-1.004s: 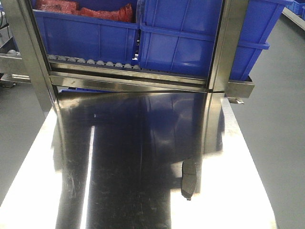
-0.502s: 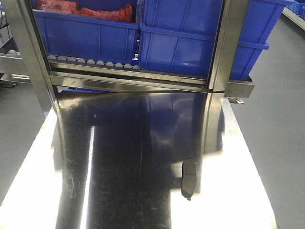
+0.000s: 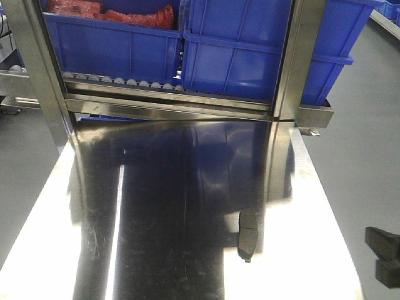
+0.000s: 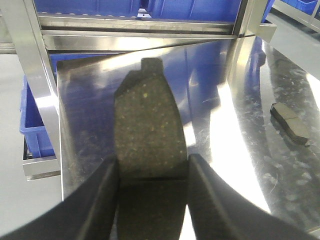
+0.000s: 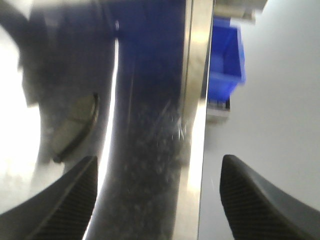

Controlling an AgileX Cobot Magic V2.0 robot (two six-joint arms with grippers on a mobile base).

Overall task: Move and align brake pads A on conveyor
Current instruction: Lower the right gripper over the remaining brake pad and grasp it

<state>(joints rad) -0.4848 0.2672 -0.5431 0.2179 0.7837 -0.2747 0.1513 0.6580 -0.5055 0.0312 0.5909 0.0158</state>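
My left gripper (image 4: pixel 152 167) is shut on a dark grey brake pad (image 4: pixel 147 125), which sticks out forward between the jaws above the shiny steel table (image 4: pixel 235 150). A second brake pad (image 3: pixel 248 234) lies flat on the table towards its right side; it also shows as the pad (image 4: pixel 290 124) in the left wrist view and the pad (image 5: pixel 75 127) in the right wrist view. My right gripper (image 5: pixel 159 165) is open and empty over the table's right edge, to the right of that pad. It shows at the lower right as the right gripper (image 3: pixel 384 256). The conveyor is behind the table.
Blue bins (image 3: pixel 237 56) stand on a roller rack (image 3: pixel 125 82) behind the table, framed by steel posts (image 3: pixel 300 62). One bin holds red bags (image 3: pixel 112 12). Grey floor (image 3: pixel 356 156) lies right of the table. A blue crate (image 5: pixel 227 50) sits below the table's far end.
My right gripper has come into the front view at the lower right corner. The pad on the table has not moved.
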